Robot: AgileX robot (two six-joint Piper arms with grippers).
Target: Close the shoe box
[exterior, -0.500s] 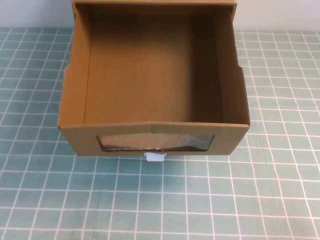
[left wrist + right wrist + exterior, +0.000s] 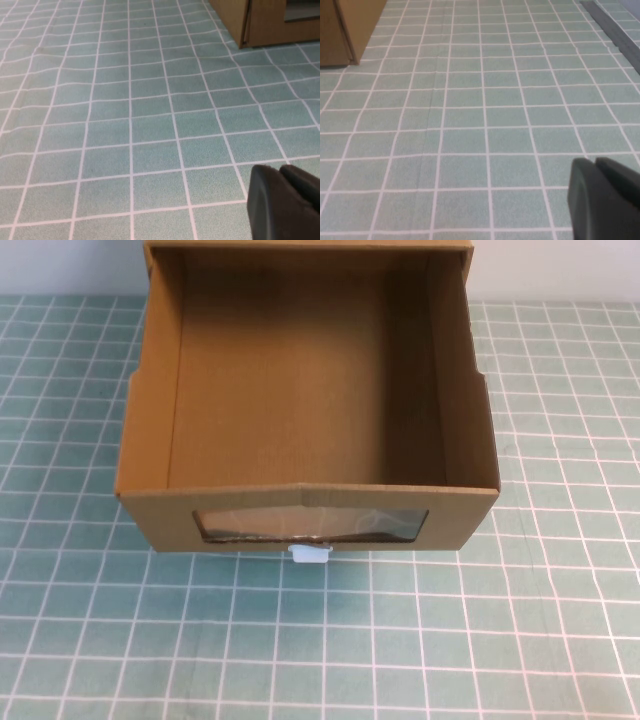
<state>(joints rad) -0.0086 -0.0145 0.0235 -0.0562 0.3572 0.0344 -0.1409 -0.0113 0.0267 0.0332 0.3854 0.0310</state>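
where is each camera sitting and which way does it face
High view: raised on the robot's side, angled down at the open shoe box; no arm shows.
Left wrist view: low over the mat; left claw at the edge.
Right wrist view: same, with the right claw.
Both wrist views catch a box corner.

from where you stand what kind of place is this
Likely a robot test bench, not a home: a green grid-lined mat covers the table, bearing only an open cardboard shoe box. The left pincer and right pincer hang low over bare mat, away from the box.
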